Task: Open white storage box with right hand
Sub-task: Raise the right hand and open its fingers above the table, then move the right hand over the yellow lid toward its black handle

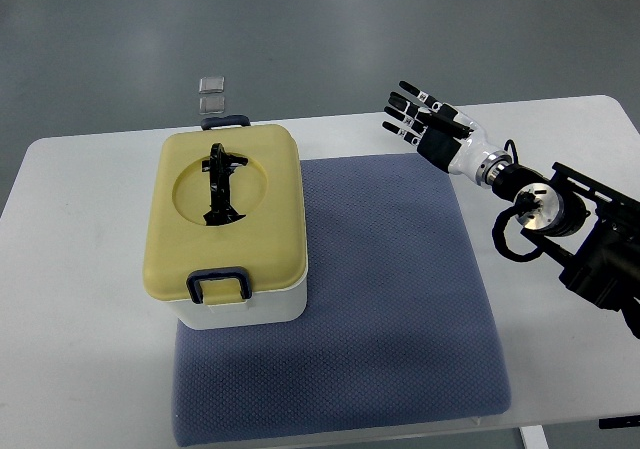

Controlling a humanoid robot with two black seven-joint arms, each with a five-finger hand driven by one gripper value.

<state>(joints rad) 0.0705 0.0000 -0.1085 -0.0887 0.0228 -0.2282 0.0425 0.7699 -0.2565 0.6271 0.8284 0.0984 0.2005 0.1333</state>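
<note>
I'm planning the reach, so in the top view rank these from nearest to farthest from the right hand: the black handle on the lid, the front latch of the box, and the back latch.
From the right hand:
1. Back latch, far edge of the box.
2. Black handle, lid centre.
3. Front latch, near edge.

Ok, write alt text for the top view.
A white storage box with a closed pale yellow lid sits on a blue-grey fabric mat atop a white table. The robot's black-fingered right hand hovers open off to the box's right, not touching it.
</note>
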